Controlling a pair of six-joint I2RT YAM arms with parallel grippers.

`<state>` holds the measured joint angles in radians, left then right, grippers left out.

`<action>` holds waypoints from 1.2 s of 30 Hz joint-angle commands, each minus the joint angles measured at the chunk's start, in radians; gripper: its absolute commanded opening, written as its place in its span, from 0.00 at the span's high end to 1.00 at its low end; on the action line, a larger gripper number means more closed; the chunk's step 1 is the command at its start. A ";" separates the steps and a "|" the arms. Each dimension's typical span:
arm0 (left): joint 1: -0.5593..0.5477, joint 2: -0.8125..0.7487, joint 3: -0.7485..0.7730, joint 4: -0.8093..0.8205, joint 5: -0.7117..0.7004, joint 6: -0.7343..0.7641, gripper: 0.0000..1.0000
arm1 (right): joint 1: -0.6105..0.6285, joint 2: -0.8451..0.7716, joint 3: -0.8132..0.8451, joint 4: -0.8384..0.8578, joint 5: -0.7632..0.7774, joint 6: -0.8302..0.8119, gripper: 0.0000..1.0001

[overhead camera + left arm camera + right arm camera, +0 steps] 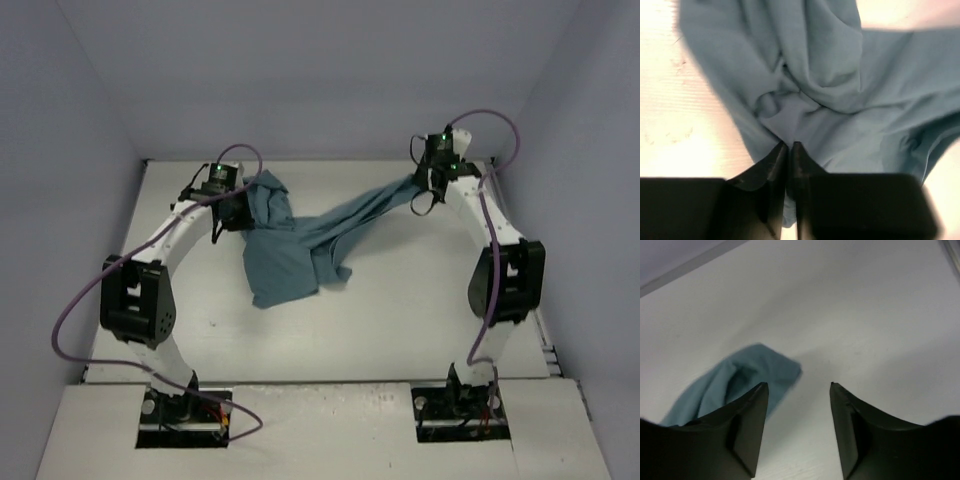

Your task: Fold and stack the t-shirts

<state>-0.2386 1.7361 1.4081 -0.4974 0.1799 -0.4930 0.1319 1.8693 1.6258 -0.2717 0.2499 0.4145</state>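
The teal t-shirt [290, 250] lies crumpled on the white table [400, 320], stretched from the back left toward the back right. My left gripper [235, 210] is at its left end. In the left wrist view it [789, 145] is shut with a fold of the t-shirt [840, 75] pinched between the fingers. My right gripper [428, 190] is at the shirt's right end. In the right wrist view it [798, 385] is open and empty over bare table, and the tip of the t-shirt [755, 370] lies just beyond its left finger.
Grey walls enclose the table at the back and on both sides. The table's back edge [690, 267] runs close behind the right gripper. Both arm bases stand at the near edge.
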 commanded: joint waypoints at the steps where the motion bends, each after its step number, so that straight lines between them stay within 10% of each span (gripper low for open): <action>1: 0.013 0.054 0.085 -0.005 0.055 0.050 0.73 | 0.010 0.067 0.111 -0.029 -0.096 -0.098 0.38; 3: 0.015 0.024 0.095 -0.008 0.056 0.039 0.39 | 0.055 0.036 0.077 -0.029 -0.160 -0.123 0.29; 6: 0.011 -0.034 0.064 -0.016 0.066 0.003 0.28 | 0.154 -0.040 -0.027 -0.025 -0.182 -0.160 0.28; 15: -0.054 -0.071 -0.206 0.003 0.108 -0.097 0.28 | 0.192 -0.233 -0.413 0.143 -0.369 -0.079 0.33; 36: -0.122 -0.072 -0.430 0.043 0.115 -0.178 0.39 | 0.231 -0.300 -0.580 0.226 -0.411 -0.010 0.33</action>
<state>-0.3475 1.6863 1.0162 -0.4442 0.2773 -0.6361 0.3614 1.6297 1.0412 -0.0974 -0.1514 0.3828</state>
